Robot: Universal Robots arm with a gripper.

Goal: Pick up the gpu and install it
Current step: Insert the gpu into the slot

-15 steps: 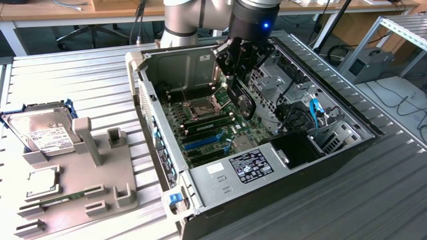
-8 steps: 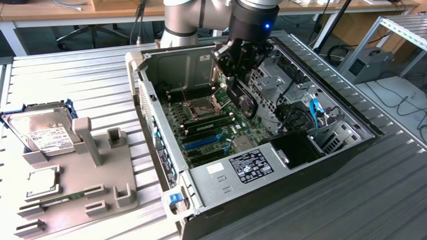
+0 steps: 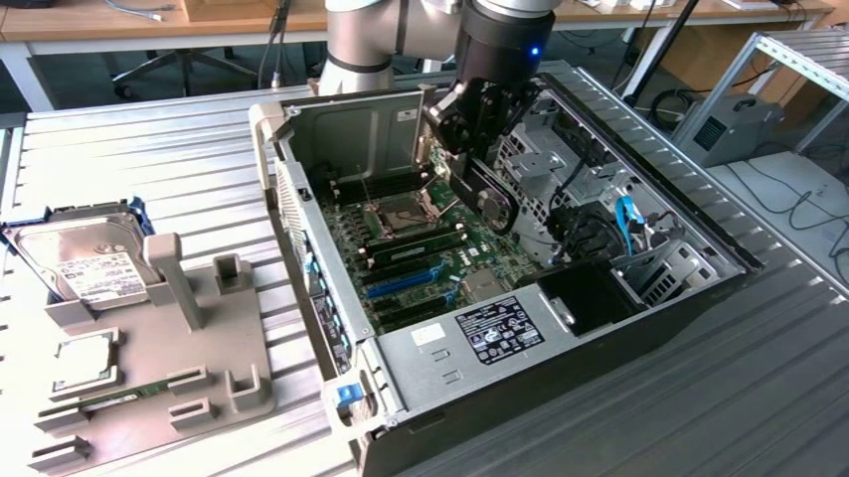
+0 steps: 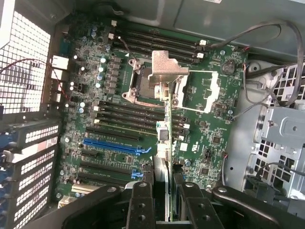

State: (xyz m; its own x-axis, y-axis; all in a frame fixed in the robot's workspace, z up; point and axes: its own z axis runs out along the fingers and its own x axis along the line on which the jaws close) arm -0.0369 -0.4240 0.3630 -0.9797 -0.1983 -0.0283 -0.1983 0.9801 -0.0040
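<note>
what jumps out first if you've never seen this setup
The open computer case lies on its side mid-table, its green motherboard exposed. Over the board the gripper holds the gpu on edge, its metal bracket at the end away from the wrist. On the exterior view's left, a grey tray carries a hard drive.

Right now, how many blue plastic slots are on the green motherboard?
1: long blue slot mid-board; the small blue piece farther from the processor socket is only a black slot's latch. The dark gpu card may hide more.
</note>
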